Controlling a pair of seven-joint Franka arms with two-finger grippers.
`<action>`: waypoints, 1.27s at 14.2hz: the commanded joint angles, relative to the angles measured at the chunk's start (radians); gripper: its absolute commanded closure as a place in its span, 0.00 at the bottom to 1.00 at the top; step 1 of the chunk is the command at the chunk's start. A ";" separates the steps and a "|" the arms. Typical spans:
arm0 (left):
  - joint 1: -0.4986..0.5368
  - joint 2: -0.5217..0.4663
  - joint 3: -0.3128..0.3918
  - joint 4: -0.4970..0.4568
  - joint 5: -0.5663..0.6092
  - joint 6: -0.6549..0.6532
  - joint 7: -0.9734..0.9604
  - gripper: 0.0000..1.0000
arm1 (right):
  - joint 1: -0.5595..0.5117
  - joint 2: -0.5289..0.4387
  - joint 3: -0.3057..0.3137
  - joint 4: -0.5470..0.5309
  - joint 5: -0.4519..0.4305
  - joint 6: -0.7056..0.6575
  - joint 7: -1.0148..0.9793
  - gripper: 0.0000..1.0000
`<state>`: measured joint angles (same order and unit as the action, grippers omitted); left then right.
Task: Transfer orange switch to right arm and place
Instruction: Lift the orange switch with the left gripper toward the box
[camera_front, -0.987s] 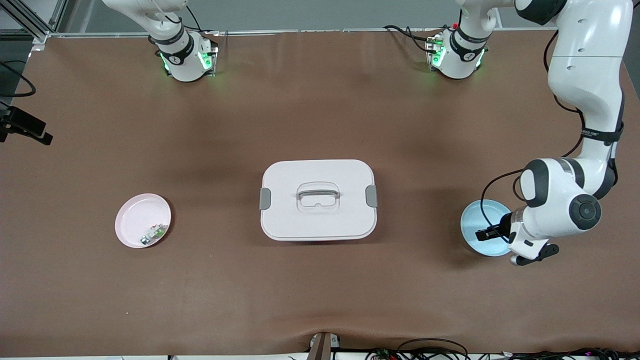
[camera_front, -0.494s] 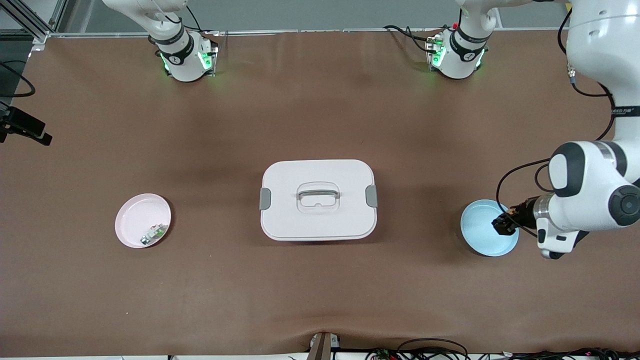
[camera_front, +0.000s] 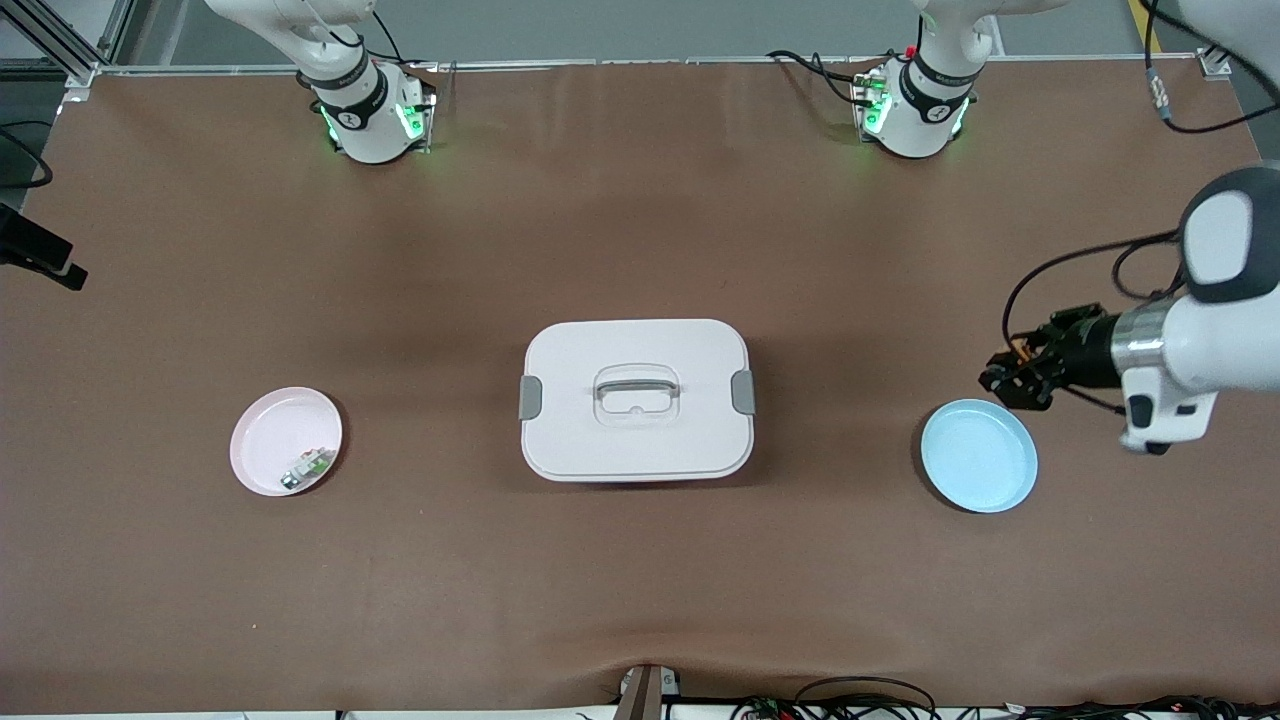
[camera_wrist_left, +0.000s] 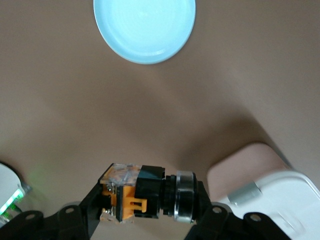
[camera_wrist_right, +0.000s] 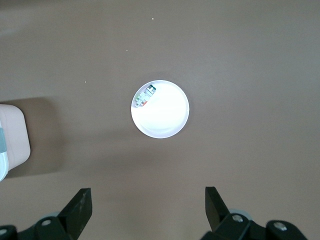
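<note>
Orange and black, the small blocky switch (camera_wrist_left: 145, 192) with its round button end is sitting crosswise between the fingers of the left gripper (camera_front: 1012, 378), which is clamped on it and carrying it in the air over bare brown table, just beside the round light-blue plate (camera_front: 979, 456) at the left arm's end. The plate is lying empty under it. The right gripper (camera_wrist_right: 148, 212) is just showing at the left edge of the front view; its own wrist camera is showing two black fingers standing wide apart, high over the round pink plate (camera_wrist_right: 165, 117) that is holding a small green-and-white part (camera_wrist_right: 144, 98). So the step in hand, as I am judging it, is bringing the switch toward the middle for the handover — probably over the pale rectangular lidded box (camera_front: 636, 399) with the grey handle. To do it well, the left arm should be keeping the switch level and turning it so that a free end, not the clamped middle, is pointing toward the right arm. The right fingers are needing room on the black body, and the left should not be letting go until the right fingers are closed firmly — a drop from this height could bounce the part away.
</note>
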<state>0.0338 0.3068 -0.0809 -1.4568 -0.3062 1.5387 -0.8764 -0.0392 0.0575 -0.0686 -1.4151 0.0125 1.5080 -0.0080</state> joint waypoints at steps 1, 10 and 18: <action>0.000 -0.104 0.000 -0.020 -0.118 -0.046 -0.062 0.86 | -0.011 -0.004 0.009 0.008 0.011 -0.020 -0.015 0.00; -0.002 -0.124 -0.262 0.001 -0.364 0.134 -0.492 0.86 | -0.025 -0.004 0.012 -0.044 0.351 -0.040 0.104 0.00; -0.122 -0.069 -0.470 -0.005 -0.357 0.596 -0.791 0.86 | 0.085 -0.085 0.015 -0.184 0.609 0.105 0.189 0.00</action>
<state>-0.0430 0.2157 -0.5483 -1.4682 -0.6549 2.0583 -1.6125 0.0338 0.0505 -0.0499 -1.4978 0.5810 1.5502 0.1574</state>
